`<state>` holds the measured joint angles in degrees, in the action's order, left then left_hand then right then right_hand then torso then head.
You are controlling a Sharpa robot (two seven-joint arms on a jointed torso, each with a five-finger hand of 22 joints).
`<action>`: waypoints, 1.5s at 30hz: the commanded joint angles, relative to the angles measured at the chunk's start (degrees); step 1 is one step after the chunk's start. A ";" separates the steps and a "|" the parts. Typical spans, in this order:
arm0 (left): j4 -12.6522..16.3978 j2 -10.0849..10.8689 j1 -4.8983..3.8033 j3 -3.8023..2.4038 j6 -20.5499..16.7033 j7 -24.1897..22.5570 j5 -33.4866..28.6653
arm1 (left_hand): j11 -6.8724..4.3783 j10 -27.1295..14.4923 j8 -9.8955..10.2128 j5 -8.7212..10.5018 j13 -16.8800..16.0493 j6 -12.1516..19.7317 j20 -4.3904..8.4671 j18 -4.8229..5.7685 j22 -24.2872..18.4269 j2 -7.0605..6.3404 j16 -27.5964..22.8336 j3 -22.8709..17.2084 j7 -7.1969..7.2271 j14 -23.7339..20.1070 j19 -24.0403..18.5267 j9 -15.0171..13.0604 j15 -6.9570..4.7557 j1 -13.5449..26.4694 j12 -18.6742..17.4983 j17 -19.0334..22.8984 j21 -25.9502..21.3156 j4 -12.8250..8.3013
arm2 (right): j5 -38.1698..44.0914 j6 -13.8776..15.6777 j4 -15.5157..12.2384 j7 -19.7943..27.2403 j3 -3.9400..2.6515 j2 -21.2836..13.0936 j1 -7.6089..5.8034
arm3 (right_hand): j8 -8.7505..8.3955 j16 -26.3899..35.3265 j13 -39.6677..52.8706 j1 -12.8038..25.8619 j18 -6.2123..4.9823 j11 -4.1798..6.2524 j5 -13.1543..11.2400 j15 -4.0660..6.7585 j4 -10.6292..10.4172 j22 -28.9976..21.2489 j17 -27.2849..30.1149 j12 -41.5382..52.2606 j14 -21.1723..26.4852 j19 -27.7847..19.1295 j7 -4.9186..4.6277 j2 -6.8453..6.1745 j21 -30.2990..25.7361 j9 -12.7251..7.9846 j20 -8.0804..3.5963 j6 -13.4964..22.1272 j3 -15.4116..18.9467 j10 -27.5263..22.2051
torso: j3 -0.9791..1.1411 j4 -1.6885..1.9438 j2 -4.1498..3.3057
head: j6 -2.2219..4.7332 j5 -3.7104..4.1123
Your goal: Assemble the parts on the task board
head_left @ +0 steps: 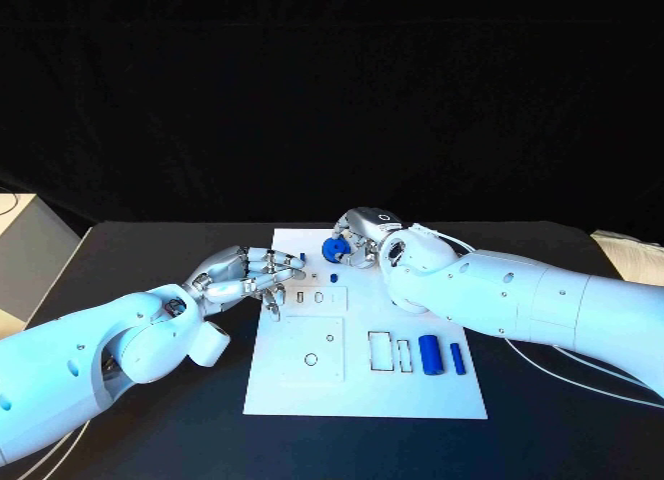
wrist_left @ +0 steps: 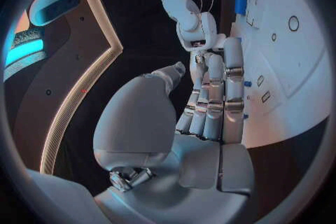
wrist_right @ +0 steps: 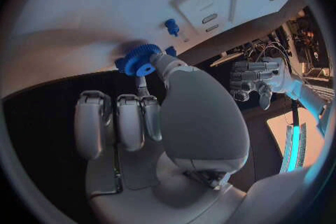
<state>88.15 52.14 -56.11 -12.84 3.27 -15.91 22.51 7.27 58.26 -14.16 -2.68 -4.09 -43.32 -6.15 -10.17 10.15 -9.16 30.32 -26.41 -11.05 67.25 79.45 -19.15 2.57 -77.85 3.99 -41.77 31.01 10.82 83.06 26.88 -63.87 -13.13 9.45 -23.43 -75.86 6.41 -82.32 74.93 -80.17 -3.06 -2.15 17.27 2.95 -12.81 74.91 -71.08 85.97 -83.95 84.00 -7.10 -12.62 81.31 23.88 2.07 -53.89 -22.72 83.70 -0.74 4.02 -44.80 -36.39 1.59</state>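
Observation:
The white task board [head_left: 364, 385] lies in the middle of the black table. My right hand [head_left: 367, 233] is over the board's far edge and pinches a blue gear [head_left: 337, 248] between thumb and finger; the right wrist view shows the gear [wrist_right: 139, 60] just above the board [wrist_right: 105, 5]. A small blue peg [head_left: 334, 277] stands in the board nearby, and the right wrist view shows the peg [wrist_right: 171, 24] too. My left hand [head_left: 253, 275] hovers at the board's left edge, fingers [wrist_left: 213, 95] stretched side by side, holding nothing. Two blue blocks [head_left: 430, 354] [head_left: 458, 357] lie at the board's near right.
The board has rectangular recesses [head_left: 381, 350] and small round holes [head_left: 311, 359]. A pale box [head_left: 22, 250] stands at the table's left edge. Cables [head_left: 592, 372] trail under my right arm, and a light object [head_left: 638, 256] sits at the far right.

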 commanded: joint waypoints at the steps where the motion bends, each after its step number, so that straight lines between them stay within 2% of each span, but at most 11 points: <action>1: 0.18 -0.13 -0.01 -0.02 1.13 -0.32 -0.01 | 0.24 0.03 0.29 -0.21 -0.10 -0.01 -0.11 0.02 0.06 0.43 0.34 -0.07 -0.27 -0.33 0.08 -0.05 -0.09 0.01 0.01 -0.07 0.24 -0.31 | 0.72 -0.78 0.26 -0.45 -0.01 0.10 0.04 | 0.08 -0.33 8.42 -0.01 0.88 -0.23 0.02 -0.42 -0.09 3.57 -0.05 -0.39 -2.58 4.75 -0.18 -0.32 0.18 0.06 0.48 0.23 -0.30 -0.16 | -0.03 -0.02 0.00 | -0.15 -0.19; 9: 0.22 -0.09 -0.02 -0.02 1.11 -0.28 -0.01 | 0.26 0.06 0.30 -0.20 -0.11 -0.05 -0.13 0.02 0.09 0.41 0.38 -0.06 -0.29 -0.37 0.03 -0.05 -0.07 0.03 0.03 -0.17 0.29 -0.31 | 0.75 -1.22 0.78 -0.67 0.04 0.21 0.17 | 0.06 -0.33 8.40 0.07 0.89 -0.25 -0.05 -0.43 -0.07 3.60 -0.04 -0.41 -2.57 4.75 -0.20 -0.35 0.20 0.05 0.49 0.27 -0.37 -0.19 | 0.07 -0.19 0.03 | -0.19 -0.33; 20: 0.26 -0.08 -0.02 -0.03 1.20 -0.26 -0.01 | 0.27 0.08 0.32 -0.20 -0.12 -0.09 -0.15 0.02 0.11 0.40 0.42 -0.05 -0.30 -0.41 -0.02 -0.06 -0.06 0.06 0.04 -0.27 0.34 -0.30 | 0.92 -1.93 1.55 -1.07 0.05 0.76 0.21 | -0.43 -0.34 7.85 0.74 0.88 -0.43 -0.60 -0.58 0.21 3.57 -0.08 -0.86 -2.56 4.70 -0.39 -0.81 0.15 -0.19 0.60 1.23 -0.88 -0.77 | 0.06 -0.12 0.01 | -0.16 -0.25; 31: 0.14 -0.14 -0.02 -0.03 1.24 -0.20 -0.15 | 0.27 0.08 0.32 -0.20 -0.12 -0.09 -0.15 0.02 0.11 0.40 0.42 -0.05 -0.30 -0.41 -0.02 -0.06 -0.06 0.06 0.04 -0.27 0.34 -0.30 | 0.42 -2.44 1.88 -0.50 0.10 1.25 0.26 | -1.38 -0.33 7.29 3.31 0.84 -0.70 -3.73 -0.84 -0.05 3.56 -0.16 -1.41 -2.53 4.60 -0.60 -1.50 0.08 -0.60 0.89 2.81 -0.25 -1.44 | 0.02 -0.13 0.02 | -0.37 -0.28; 37: 0.00 -0.19 -0.02 -0.03 1.23 -0.09 -0.32 | 0.31 0.06 0.36 -0.20 -0.13 -0.10 -0.17 0.02 0.13 0.39 0.46 -0.04 -0.33 -0.45 -0.06 -0.06 -0.04 0.08 0.03 -0.36 0.39 -0.29 | -0.51 -2.74 1.91 -0.34 0.11 1.15 0.27 | -1.56 -0.69 7.13 8.40 0.95 -0.77 -2.57 -0.99 -3.15 4.29 -1.04 -1.69 -2.70 4.65 -0.66 0.11 0.58 -0.68 1.08 3.01 1.28 -1.74 | -0.01 -0.13 0.02 | -0.53 -0.25; 45: -0.07 -0.19 -0.02 -0.03 1.18 0.01 -0.35 | 0.34 0.03 0.39 -0.20 -0.12 -0.08 -0.18 0.02 0.14 0.38 0.47 -0.02 -0.36 -0.48 -0.09 -0.05 -0.02 0.10 0.02 -0.41 0.41 -0.29 | -0.80 -3.13 1.90 -0.33 0.11 0.94 0.26 | -1.46 -0.73 7.07 9.30 0.96 -0.76 -2.09 -0.99 -3.48 4.38 -1.14 -1.77 -2.71 4.65 -0.64 0.65 0.63 -0.63 1.12 2.82 1.38 -1.84 | 0.07 -0.16 0.03 | -0.56 -0.29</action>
<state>88.03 52.06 -56.12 -12.84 3.32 -15.68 22.43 7.26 58.26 -14.16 -2.68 -4.16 -43.32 -6.15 -10.17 10.20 -9.16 30.55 -26.41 -11.05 67.26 79.45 -19.15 2.56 -77.85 3.99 -42.09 31.22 10.82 82.60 24.75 -61.99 -13.63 9.53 -22.42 -75.65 5.06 -82.67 74.90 -71.25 -3.06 -2.88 14.86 2.35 -16.06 74.93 -72.17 84.59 -84.13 84.00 -7.64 -11.99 81.76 23.24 2.90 -51.29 -21.21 82.39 -0.71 3.88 -44.77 -36.91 1.30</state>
